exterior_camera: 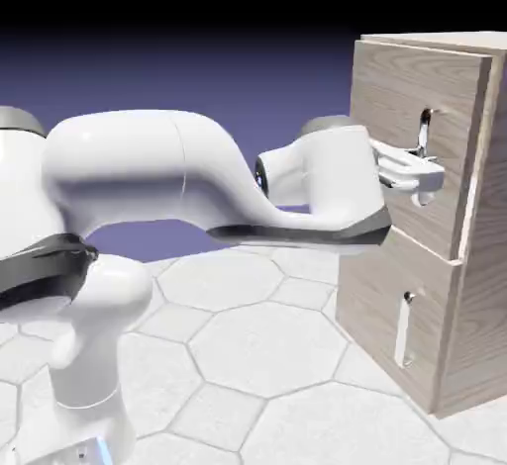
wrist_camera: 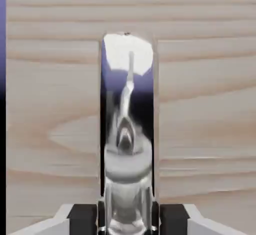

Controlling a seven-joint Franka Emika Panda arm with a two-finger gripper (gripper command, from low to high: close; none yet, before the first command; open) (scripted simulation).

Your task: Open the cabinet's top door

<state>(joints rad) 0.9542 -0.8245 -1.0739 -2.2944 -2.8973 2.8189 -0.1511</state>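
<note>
The boxy light wood-grain cabinet [exterior_camera: 436, 226] is seen at the right of the exterior view, resting on the pale hexagon-patterned floor [exterior_camera: 267, 354]. Its upper wood-grain panel, the top door [exterior_camera: 406, 97], is set slightly proud of the cabinet body, seemingly ajar. The white arm [exterior_camera: 149, 176] is stretched across to it. The smaller lower panel [exterior_camera: 376, 305] is fitted with a short silver handle [exterior_camera: 404, 329]. The two-finger hand [exterior_camera: 414, 168] is placed at the long mirror-bright vertical bar handle [wrist_camera: 127, 129], which is flanked closely by the dark fingers [wrist_camera: 82, 218]; contact cannot be told.
</note>
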